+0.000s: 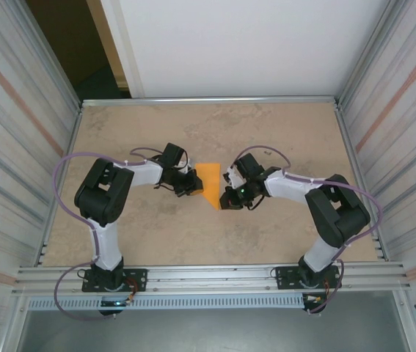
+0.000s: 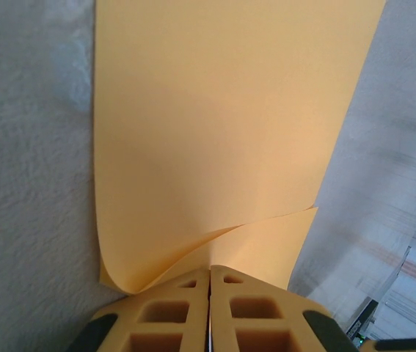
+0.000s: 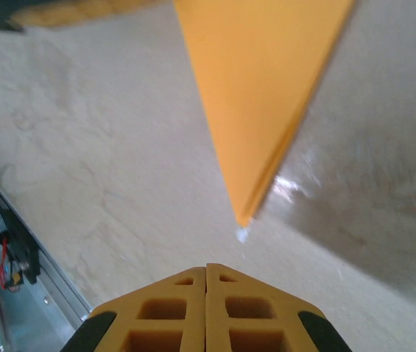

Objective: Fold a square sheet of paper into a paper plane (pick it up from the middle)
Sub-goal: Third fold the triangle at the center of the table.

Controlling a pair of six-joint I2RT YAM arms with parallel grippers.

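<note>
- The orange sheet of paper [image 1: 209, 180], already partly folded, sat mid-counter [image 1: 266, 132] between my two arms. It tapered to a point aimed at about 6 o'clock in the top view, so its long axis ran 12 to 6.
- The left gripper [image 1: 191, 185] met the sheet at its 9 o'clock edge. On the left wrist camera the jaws were pressed together and a curled double layer of paper ran down into their seam, so I judged the sheet pinched there.
- The right gripper [image 1: 228, 198] sat at the sheet's 4 o'clock with its jaws together on nothing. From its wrist camera the paper's point lay dead ahead at 12 o'clock, near but apart.
- I judged the left arm nearer and the right needing to advance to the point.
- I could read no brand, label or writing anywhere.
</note>
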